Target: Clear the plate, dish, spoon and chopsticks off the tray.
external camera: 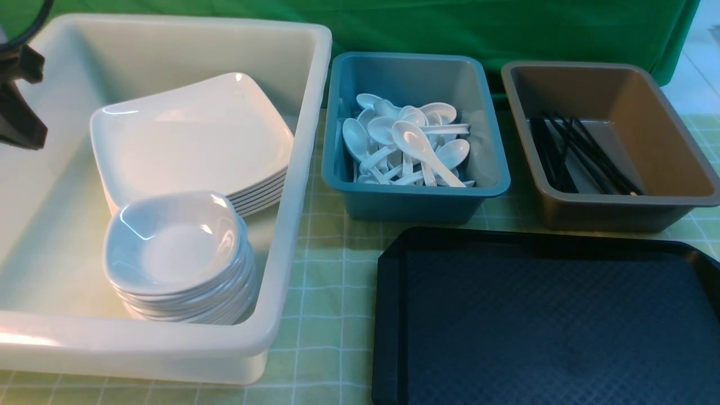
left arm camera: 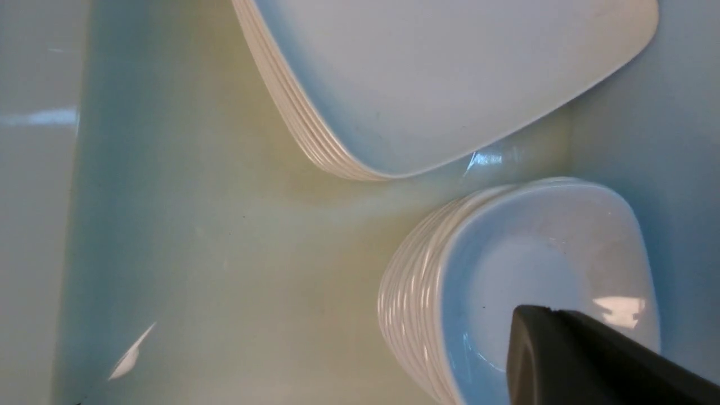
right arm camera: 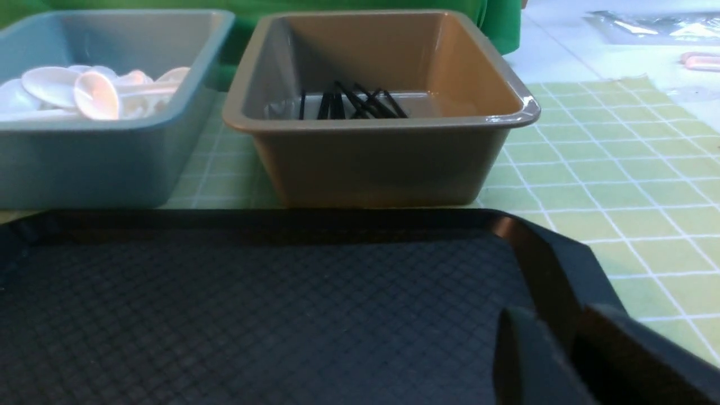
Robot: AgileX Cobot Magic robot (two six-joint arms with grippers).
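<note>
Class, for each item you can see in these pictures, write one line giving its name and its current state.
Black textured plastic tray: nothing on it.
Large white square plates: stacked in cream tub.
Small white bowls: stacked beside plates.
White soup spoons: piled in teal tub.
Black chopsticks: lying in brown tub.

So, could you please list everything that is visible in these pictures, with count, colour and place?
cream tub: one, cream, left side of the table
plates: one stack, white, square, inside the cream tub at the back
small dishes: one stack, white, inside the cream tub, in front of the plates
teal tub: one, teal, middle of the table
spoons: a pile, white, inside the teal tub
brown tub: one, brown, at the right
chopsticks: several, black, inside the brown tub
tray: one, black, in front of the teal and brown tubs
tablecloth: one, light green with white grid, under everything
left pincer: black, shut, above the left part of the cream tub
right pincer: dark, partly open, over the tray's corner
</note>
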